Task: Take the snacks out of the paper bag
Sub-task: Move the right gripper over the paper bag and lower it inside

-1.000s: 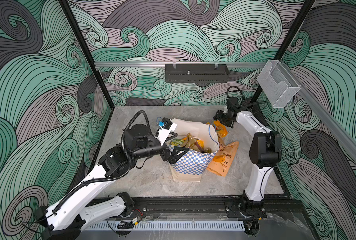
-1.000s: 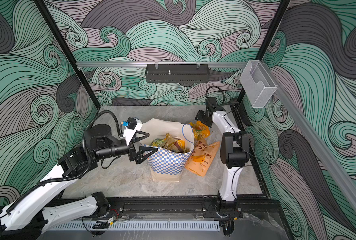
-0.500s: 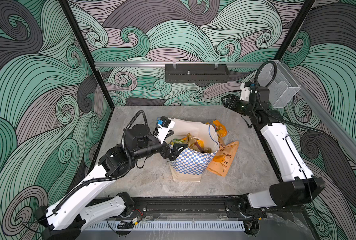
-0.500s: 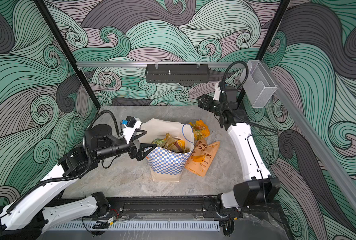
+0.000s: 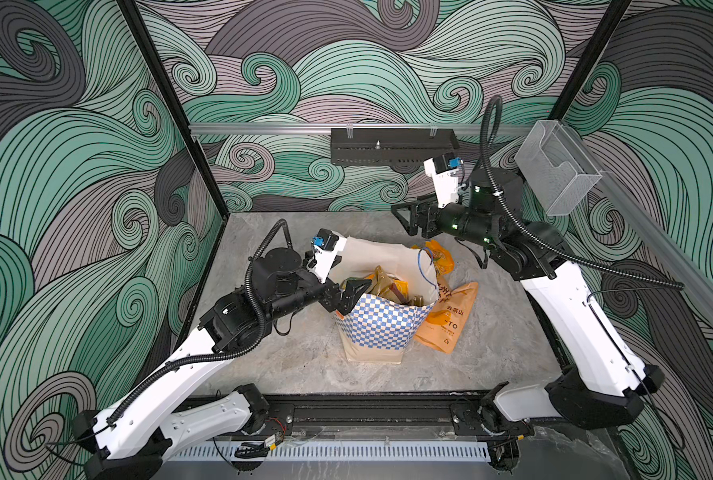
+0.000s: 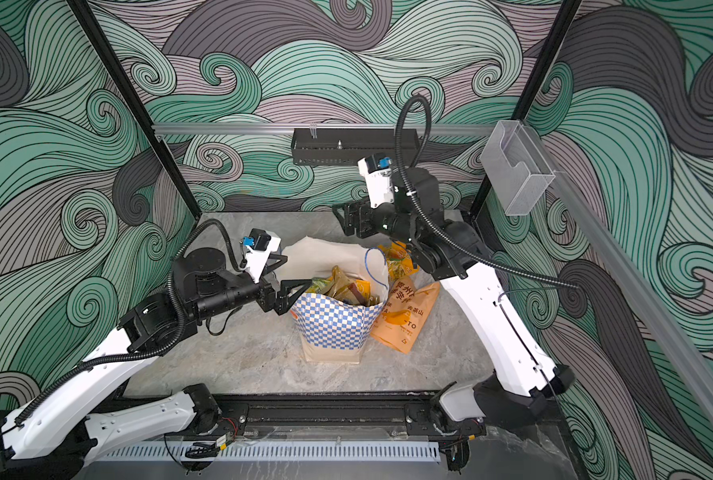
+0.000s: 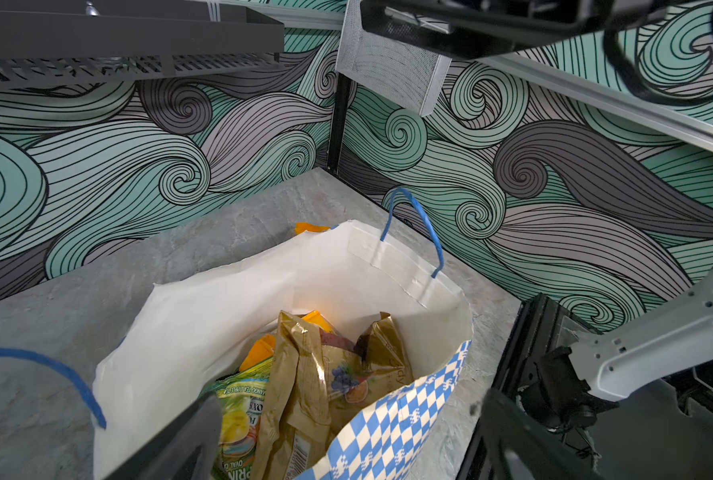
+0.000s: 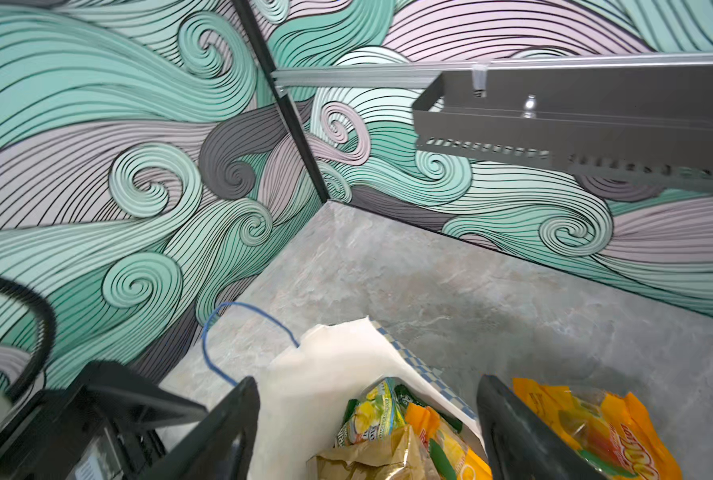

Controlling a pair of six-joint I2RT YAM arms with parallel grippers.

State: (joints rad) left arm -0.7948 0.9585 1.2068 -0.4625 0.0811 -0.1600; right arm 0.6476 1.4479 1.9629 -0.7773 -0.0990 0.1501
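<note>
The paper bag (image 5: 382, 326) (image 6: 333, 326) stands upright mid-table, mouth open, with a golden-brown packet (image 7: 305, 374) and a green-yellow packet (image 7: 238, 411) (image 8: 375, 415) among the snacks inside. An orange pouch (image 5: 448, 322) lies on the table against its right side. A yellow-orange fruit-print packet (image 5: 440, 257) (image 8: 596, 428) lies behind that. My left gripper (image 5: 352, 297) (image 7: 346, 449) is open and straddles the bag's left rim, one finger over the mouth and one outside. Raised behind the bag, my right gripper (image 5: 400, 218) (image 8: 367, 440) is open and empty.
A black shelf (image 5: 392, 145) hangs on the back wall and a light grey mesh basket on the right wall, close to the right arm. The bag's blue cord handles (image 7: 413, 216) stick up. The arms' base rail (image 5: 367, 411) runs along the table's front edge.
My right arm has lifted from beside the fruit-print packet to high behind the bag, its jaws opening wider; the packet stays on the table. The left gripper has hardly moved.
</note>
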